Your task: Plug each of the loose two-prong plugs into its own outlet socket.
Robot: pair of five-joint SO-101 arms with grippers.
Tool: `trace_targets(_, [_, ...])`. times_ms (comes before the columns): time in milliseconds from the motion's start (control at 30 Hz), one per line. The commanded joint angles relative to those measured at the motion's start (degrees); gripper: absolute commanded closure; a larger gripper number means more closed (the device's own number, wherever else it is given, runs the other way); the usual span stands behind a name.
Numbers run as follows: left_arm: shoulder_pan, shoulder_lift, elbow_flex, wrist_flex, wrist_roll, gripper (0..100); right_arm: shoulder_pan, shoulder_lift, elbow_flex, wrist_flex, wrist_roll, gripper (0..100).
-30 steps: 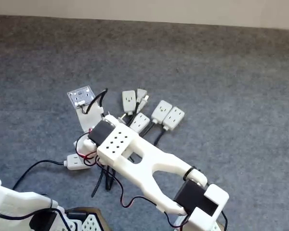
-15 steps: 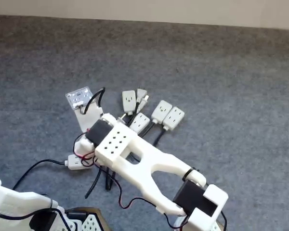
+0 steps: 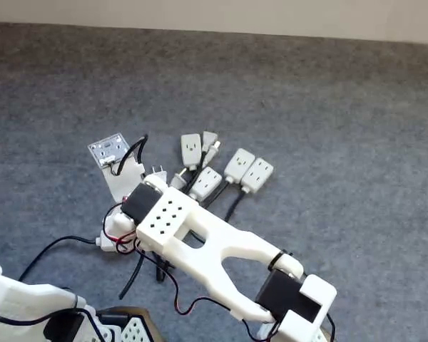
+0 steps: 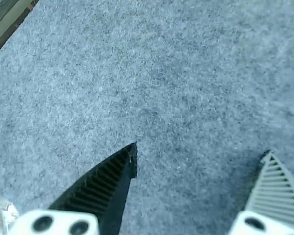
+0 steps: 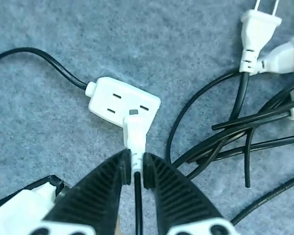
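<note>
Change over the last second, high view: the right arm's wrist has drawn away from the cluster of four socket blocks (image 3: 239, 165) and nearer the lone socket block (image 3: 108, 241), dragging a black cord (image 3: 137, 269) with it. A loose plug (image 3: 157, 171) now lies clear of the wrist, prongs showing. Right end effector (image 5: 135, 157): clenched on the neck of a white plug (image 5: 135, 134), whose head touches the edge of the lone socket block (image 5: 115, 98). We judge this as the first pairing in hand, at the pressing-in step. Whether the prongs are seated we cannot tell. Left end effector (image 4: 201, 149): released, fingers spread wide over bare grey worktop (image 4: 186, 73), holding nothing. Holders, with contents: on the lone socket block, the slots on the upper face stand vacant and the white plug butts against its side. The four clustered blocks appear unfilled, as far as the high view allows. Outstanding stock: a second loose plug (image 5: 259, 24) with prongs free, lying among tangled cords. We judge that most of the task remains
</note>
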Motion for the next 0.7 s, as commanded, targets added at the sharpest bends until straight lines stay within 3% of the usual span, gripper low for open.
trace_targets(0, [-0.5,0.3,-1.5,-1.0,0.4,65,1.7,-1.3,-2.8,-1.2,-0.8,99.3])
trace_targets(300, [-0.6,0.3,-1.6,-1.1,0.4,65,1.4,-1.4,2.0,-2.3,-0.9,99.3])
trace_targets(667, [-0.6,0.3,-1.6,-1.1,0.4,65,1.3,-1.4,-2.2,2.0,-0.9,99.3])
